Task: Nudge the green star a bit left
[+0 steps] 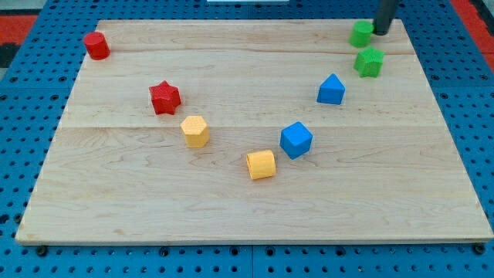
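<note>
Star block, the green star (369, 62), sits just below the green round block (360, 33). The rod's tip (380, 32) touches that round block's right side, a bit above the star. It holds nothing.

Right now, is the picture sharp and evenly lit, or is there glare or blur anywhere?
Camera view: even, soft light, no glare on the wooden board; blocks cast only faint shadows. My tip, beside the green block above the green star, looks slightly soft; the rod is cropped at the view's top.
</note>
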